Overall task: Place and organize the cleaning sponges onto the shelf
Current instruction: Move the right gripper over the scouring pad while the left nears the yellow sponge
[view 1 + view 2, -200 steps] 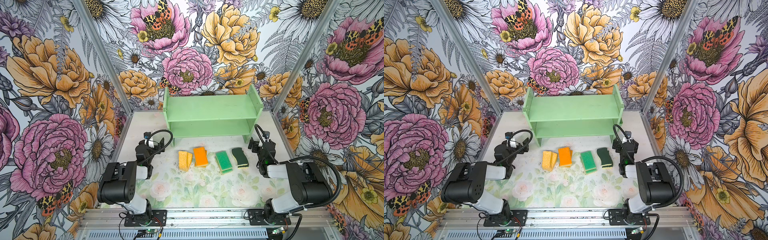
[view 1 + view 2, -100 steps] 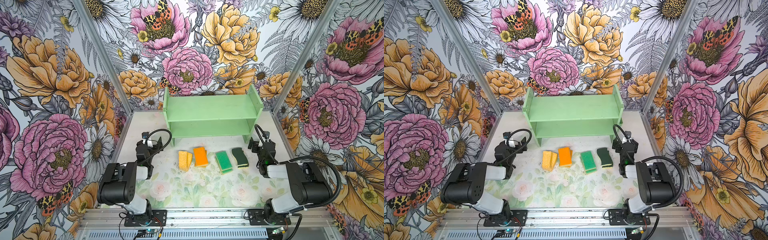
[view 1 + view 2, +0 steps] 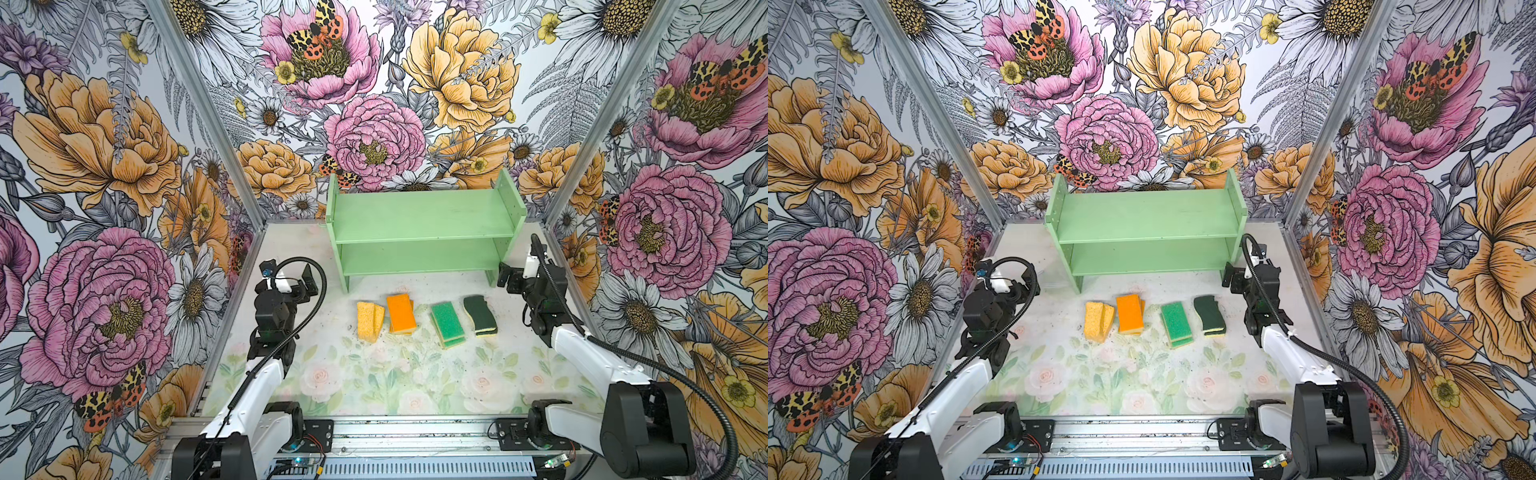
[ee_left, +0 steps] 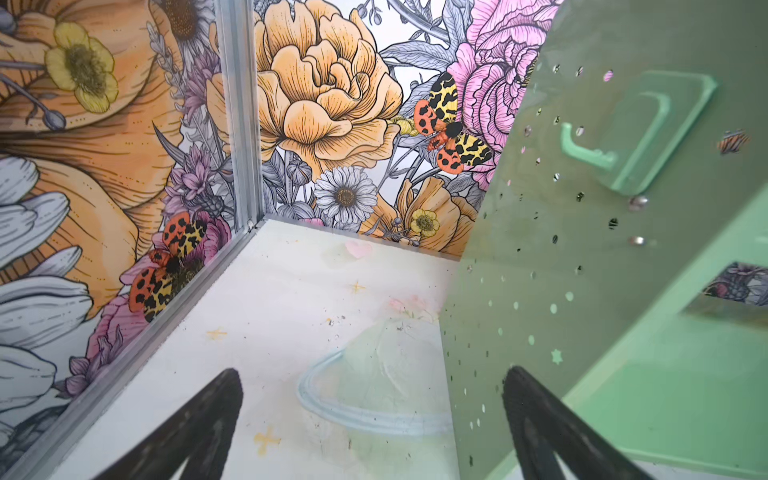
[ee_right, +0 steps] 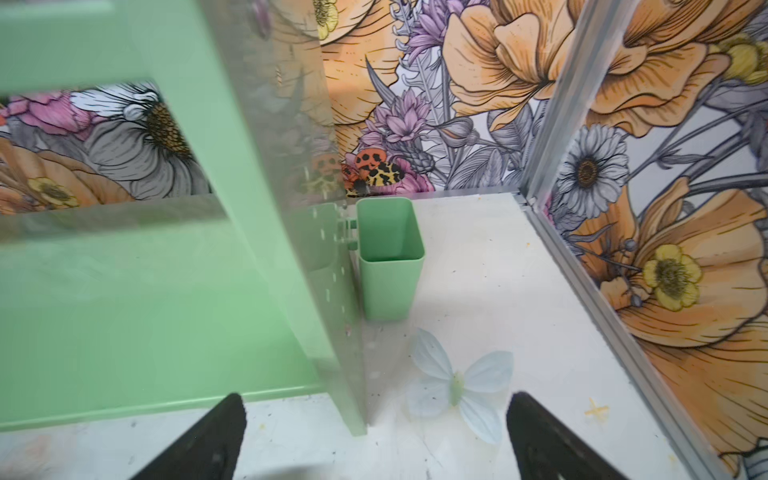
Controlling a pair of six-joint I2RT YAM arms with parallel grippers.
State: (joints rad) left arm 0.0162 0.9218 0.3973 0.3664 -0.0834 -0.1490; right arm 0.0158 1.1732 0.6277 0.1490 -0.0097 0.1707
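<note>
Currently, no sponge is on the shelf (image 3: 419,216), so the step in hand is judged to be the first pick. On the worktop (image 3: 374,386), four small piles lie in a row in front of the shelf: porous yellow sponges (image 3: 369,321), orange-topped sponges (image 3: 401,312), green-topped sponges (image 3: 447,322) and wavy dark-green sponges (image 3: 480,313) (each pile slightly fanned). Beyond the row's ends, the left hand (image 4: 370,382) and right hand (image 5: 374,399) stand spread wide and empty, aimed past the shelf's ends. Farthest back, the shelf stands near the rear wall, both tiers bare. The next move calls for turning one hand toward its nearest pile, lowering over the top sponge only, and closing across its narrow width.
</note>
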